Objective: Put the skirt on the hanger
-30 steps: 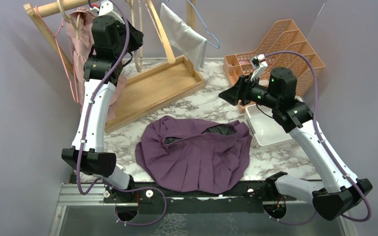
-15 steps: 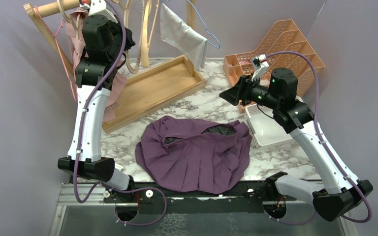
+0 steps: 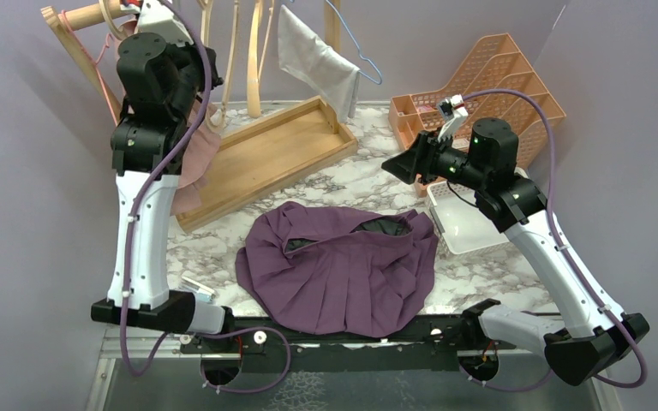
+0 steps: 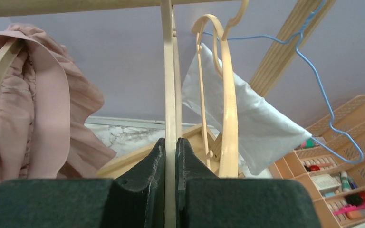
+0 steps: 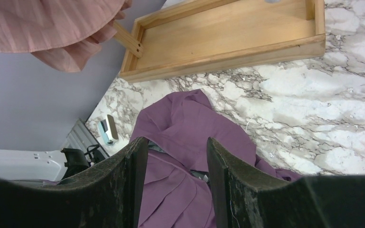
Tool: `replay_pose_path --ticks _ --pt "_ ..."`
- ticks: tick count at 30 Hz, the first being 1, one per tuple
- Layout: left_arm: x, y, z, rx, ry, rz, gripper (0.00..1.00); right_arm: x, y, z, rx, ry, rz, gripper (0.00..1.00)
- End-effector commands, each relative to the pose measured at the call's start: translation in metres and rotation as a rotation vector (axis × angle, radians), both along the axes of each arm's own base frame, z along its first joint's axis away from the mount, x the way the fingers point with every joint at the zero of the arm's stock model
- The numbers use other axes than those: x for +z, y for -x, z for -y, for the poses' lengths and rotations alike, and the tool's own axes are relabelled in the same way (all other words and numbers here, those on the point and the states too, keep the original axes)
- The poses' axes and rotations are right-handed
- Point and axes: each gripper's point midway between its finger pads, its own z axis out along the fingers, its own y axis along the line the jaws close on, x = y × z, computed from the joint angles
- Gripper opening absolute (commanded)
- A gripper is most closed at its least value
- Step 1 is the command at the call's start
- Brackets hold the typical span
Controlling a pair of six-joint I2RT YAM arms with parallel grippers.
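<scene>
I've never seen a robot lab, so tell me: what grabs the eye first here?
A purple skirt lies spread at the middle of the marble table. At the back left, the left hand is pinched shut on a pale wooden hanger hanging from the rack, while the right hand hangs open over the table's right side.

No legible text, label, brand, number or sign is showing on any item in the three current views.

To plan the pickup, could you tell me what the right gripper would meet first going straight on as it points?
Probably the pink garment hanging at the left, ahead of the open right gripper; depth is unclear.
</scene>
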Motion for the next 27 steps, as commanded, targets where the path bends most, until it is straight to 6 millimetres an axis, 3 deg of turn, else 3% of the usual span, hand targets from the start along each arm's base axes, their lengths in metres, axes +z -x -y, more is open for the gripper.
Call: replay_pose_path --ticks 1,8,13,18,23,27 --pt "0.044 0.027 -0.003 -0.018 -0.034 0.143 0.00 0.001 0.002 0.000 -0.005 0.000 0.002 0.52" --pt "0.015 0.056 -0.005 -0.034 -0.058 0.092 0.00 0.006 0.002 0.000 0.005 0.006 0.027 0.54" --pt "-0.012 0.107 -0.008 -0.064 -0.103 0.075 0.00 0.018 0.007 -0.003 0.054 0.003 0.107 0.60" --pt "-0.060 0.140 -0.013 -0.070 -0.129 0.014 0.00 0.032 0.010 -0.012 0.123 -0.024 0.169 0.68" --pt "-0.131 0.154 -0.001 -0.156 -0.154 -0.136 0.00 0.043 0.014 -0.020 0.191 -0.043 0.209 0.72" --pt "-0.171 0.167 0.021 -0.309 -0.189 -0.198 0.00 0.049 0.018 -0.021 0.216 -0.038 0.246 0.75"
